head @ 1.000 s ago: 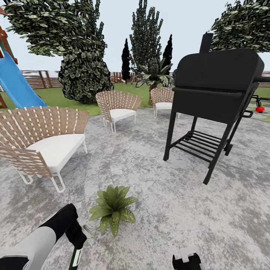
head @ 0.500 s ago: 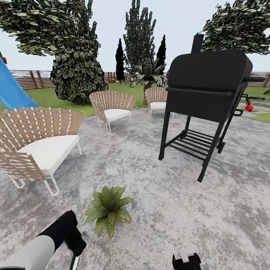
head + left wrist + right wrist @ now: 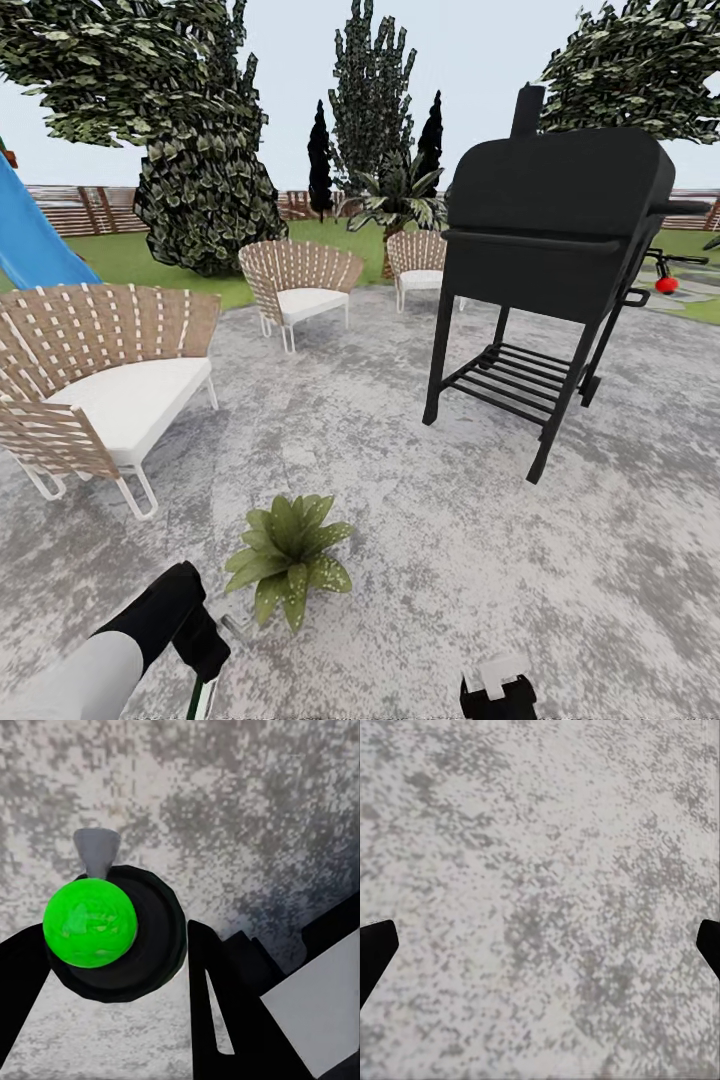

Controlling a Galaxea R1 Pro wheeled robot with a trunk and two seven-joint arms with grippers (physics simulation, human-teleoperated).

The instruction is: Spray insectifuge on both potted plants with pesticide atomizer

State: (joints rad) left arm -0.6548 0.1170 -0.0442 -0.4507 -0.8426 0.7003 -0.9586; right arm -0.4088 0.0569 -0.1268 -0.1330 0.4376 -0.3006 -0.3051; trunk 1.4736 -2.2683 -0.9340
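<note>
Pesticide atomizer pinched in left tool, arm low beside potted plant; right tool spread.

My head camera looks forward and down across the patio toward the grill. My 2 wrist cameras face straight down, close to that same mottled paving.

One potted plant — a low rosette of broad pointed green leaves — sits on the grey paved patio, near left. The pesticide atomizer (dark round body, green-topped) sits between the left gripper's fingers.
</note>
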